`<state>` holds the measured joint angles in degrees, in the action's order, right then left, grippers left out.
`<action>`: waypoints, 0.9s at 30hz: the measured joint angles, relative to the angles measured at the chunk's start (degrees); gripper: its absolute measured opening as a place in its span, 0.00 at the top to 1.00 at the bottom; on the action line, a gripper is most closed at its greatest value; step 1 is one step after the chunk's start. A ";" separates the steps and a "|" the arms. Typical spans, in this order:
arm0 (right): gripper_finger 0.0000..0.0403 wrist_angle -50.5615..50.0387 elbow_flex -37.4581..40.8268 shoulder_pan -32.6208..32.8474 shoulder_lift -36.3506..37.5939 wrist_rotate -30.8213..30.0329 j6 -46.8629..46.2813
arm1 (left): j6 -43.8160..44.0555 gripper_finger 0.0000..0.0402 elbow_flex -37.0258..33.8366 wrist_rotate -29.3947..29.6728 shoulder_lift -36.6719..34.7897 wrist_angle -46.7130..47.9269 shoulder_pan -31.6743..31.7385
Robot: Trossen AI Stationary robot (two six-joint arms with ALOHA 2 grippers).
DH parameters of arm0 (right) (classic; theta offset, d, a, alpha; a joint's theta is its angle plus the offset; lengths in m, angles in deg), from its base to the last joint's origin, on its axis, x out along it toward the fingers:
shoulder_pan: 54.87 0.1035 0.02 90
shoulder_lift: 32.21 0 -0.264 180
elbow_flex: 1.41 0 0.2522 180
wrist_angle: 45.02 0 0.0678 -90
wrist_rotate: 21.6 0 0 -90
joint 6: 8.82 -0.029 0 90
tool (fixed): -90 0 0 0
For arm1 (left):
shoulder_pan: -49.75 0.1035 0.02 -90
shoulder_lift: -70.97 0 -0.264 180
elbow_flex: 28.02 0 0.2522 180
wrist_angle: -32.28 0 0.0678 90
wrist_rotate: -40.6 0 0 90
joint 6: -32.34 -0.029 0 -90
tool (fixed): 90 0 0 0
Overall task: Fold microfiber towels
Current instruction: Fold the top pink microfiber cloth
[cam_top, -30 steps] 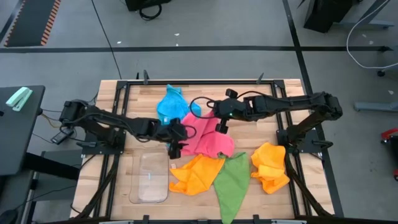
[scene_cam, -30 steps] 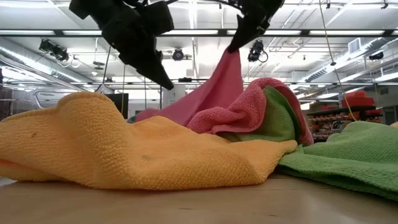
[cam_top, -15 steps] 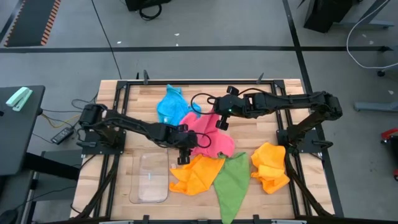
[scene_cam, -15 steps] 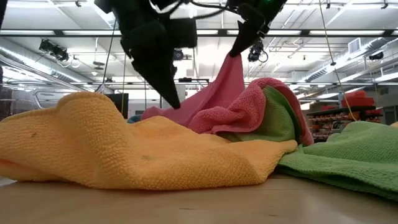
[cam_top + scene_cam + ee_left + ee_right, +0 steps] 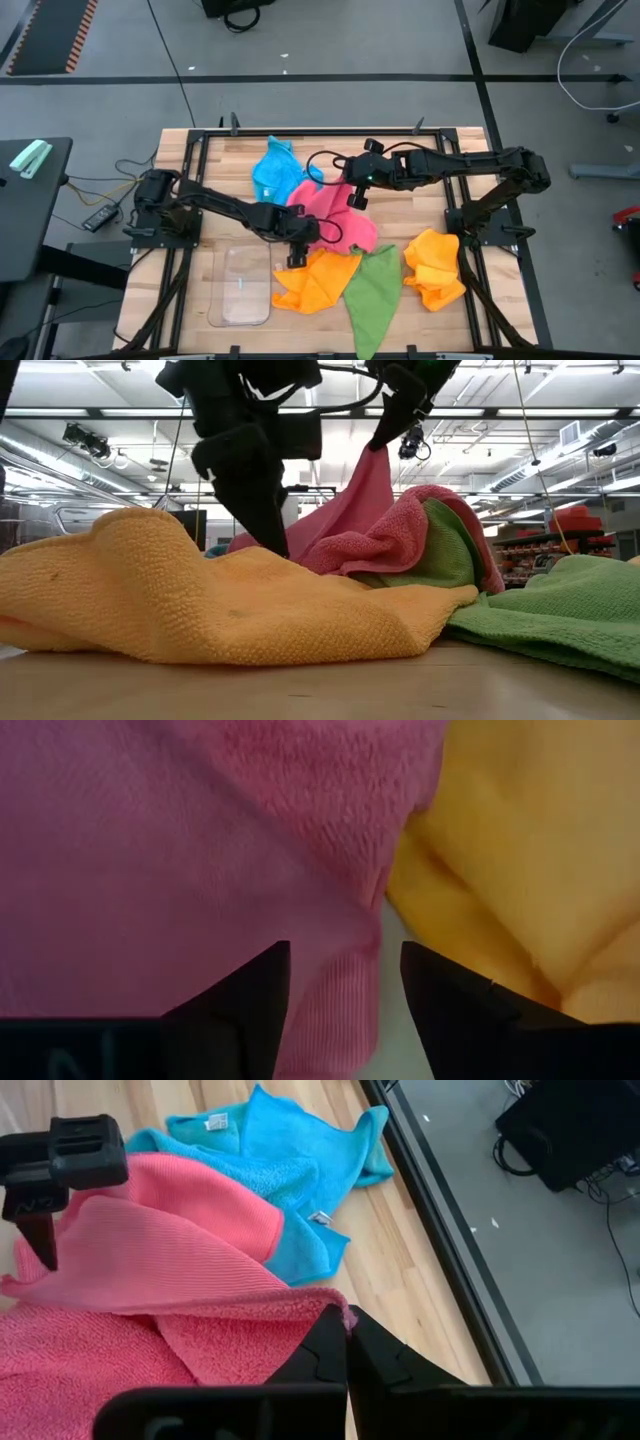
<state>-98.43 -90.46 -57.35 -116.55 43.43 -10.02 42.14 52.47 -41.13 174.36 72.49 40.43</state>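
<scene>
No towel is folded: my right gripper point(image 5: 352, 197) pinches the pink towel point(image 5: 335, 222), my left gripper point(image 5: 298, 247) open over its edge.

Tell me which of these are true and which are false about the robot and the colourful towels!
1. The right end effector is shut on a corner of the pink towel. True.
2. The left end effector is holding the blue towel. False: it is open, its fingers either side of an edge of the pink towel, next to an orange towel.
3. The green towel lies inside the clear tray. False: it lies on the table, right of the tray.
4. There are two orange towels. True: the second lies near the right arm's base.
5. The blue towel lies at the far side of the table, beside the pink one. True.
</scene>
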 joint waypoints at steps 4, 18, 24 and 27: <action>1.00 -0.31 0.00 0.00 -0.02 0.00 -0.29 | -0.07 0.54 -0.03 0.00 1.40 -0.66 -0.02; 0.98 -0.94 0.00 0.00 -0.02 3.74 0.10 | -0.13 0.68 -0.03 0.02 2.84 -2.41 -0.04; 0.97 -0.97 0.00 -0.02 -0.02 4.48 -1.20 | -0.18 0.76 -0.03 0.02 2.84 -2.59 -0.04; 0.97 -0.98 0.00 0.04 -0.02 5.12 -1.33 | -2.06 0.81 -0.03 0.04 2.84 -2.58 -0.04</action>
<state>-99.40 -90.46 -57.31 -116.57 48.55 -11.35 40.08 52.44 -41.08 177.20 69.91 40.38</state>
